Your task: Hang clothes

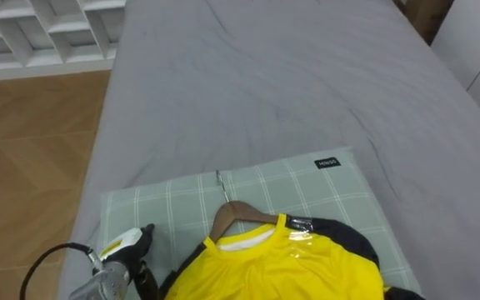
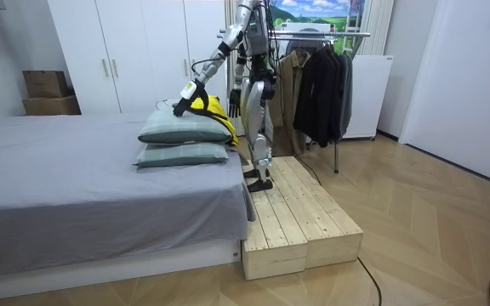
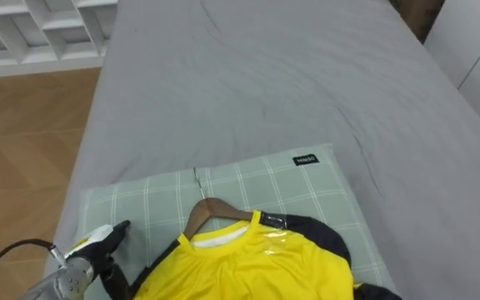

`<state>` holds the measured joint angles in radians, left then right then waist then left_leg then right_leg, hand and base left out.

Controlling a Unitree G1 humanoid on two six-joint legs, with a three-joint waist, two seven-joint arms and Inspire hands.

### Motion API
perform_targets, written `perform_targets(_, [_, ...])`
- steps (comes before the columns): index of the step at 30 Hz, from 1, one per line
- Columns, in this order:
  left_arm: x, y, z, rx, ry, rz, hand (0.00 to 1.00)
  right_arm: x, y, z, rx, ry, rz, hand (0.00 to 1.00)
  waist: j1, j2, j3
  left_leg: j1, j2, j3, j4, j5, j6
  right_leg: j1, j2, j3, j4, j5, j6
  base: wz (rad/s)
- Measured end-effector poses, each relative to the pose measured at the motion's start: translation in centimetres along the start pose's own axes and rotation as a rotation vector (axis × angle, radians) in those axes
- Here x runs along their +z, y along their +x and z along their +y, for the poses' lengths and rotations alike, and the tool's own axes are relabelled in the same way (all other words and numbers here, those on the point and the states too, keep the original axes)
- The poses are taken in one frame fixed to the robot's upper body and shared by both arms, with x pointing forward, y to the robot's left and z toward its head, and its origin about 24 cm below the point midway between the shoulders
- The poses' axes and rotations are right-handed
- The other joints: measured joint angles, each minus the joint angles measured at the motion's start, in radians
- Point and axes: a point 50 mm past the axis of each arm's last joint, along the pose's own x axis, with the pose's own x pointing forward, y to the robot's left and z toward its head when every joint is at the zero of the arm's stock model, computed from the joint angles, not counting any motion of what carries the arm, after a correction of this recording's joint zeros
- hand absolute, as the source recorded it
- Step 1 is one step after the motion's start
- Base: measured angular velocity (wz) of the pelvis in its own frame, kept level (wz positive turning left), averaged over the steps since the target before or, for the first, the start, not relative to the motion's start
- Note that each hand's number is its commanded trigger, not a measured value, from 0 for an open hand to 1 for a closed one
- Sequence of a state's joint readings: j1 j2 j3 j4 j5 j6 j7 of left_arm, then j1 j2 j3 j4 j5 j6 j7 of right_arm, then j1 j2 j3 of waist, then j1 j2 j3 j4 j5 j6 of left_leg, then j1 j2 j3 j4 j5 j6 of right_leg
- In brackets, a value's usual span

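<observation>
A yellow shirt (image 1: 277, 267) with dark sleeves sits on a wooden hanger (image 1: 238, 212) whose metal hook (image 1: 220, 185) points up the bed. It lies on a green checked pillow (image 1: 182, 200), the upper of two stacked at the bed's near end. My left hand (image 1: 130, 248) is just above the pillow just left of the shirt's edge, its dark fingers pointing down beside the cloth. In the room view my left arm reaches out to the shirt (image 2: 207, 106), and my right hand (image 2: 234, 104) hangs close to my body.
The grey bed (image 1: 290, 83) stretches away ahead, with a white cubby shelf (image 1: 40, 33) and wood floor to its left. I stand on a wooden platform (image 2: 300, 212) beside the bed. Behind me is a clothes rack (image 2: 326, 34) with dark coats.
</observation>
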<state>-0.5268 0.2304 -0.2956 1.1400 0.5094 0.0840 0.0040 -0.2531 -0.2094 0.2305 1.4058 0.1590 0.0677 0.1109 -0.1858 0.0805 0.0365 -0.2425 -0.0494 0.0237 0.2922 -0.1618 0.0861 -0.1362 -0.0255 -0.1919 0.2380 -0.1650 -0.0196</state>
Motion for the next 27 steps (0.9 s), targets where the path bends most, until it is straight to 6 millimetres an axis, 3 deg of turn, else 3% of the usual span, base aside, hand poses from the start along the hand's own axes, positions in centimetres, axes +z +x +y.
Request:
perform_targets(12, [-0.2,-0.1,-0.9,-0.041,0.012,0.008,0.00,-0.6,0.0,0.0,0.006,0.005,0.029,0.00,-0.001,0.001,-0.0137,0.064,0.000,0.021,-0.021,0.007,-0.001,0.049,-0.001,0.023,-0.002,-0.005,0.000,-0.05])
perform_targets(21, [0.0,-0.1,-0.5,-0.015,0.051,0.013,0.00,-1.3,0.0,-0.1,-0.006,0.009,0.047,0.00,-0.006,-0.001,-0.0198,0.065,0.000,0.018,-0.017,0.010,-0.001,0.053,-0.004,0.020,-0.002,-0.005,0.000,0.01])
perform_targets(27, [-0.2,-0.2,-0.8,-0.021,0.048,0.020,0.00,-1.7,-0.1,0.0,-0.007,0.015,0.055,0.00,-0.004,-0.002,-0.0195,0.080,0.000,0.017,-0.020,0.010,-0.001,0.065,-0.004,0.018,-0.007,-0.004,0.000,0.00])
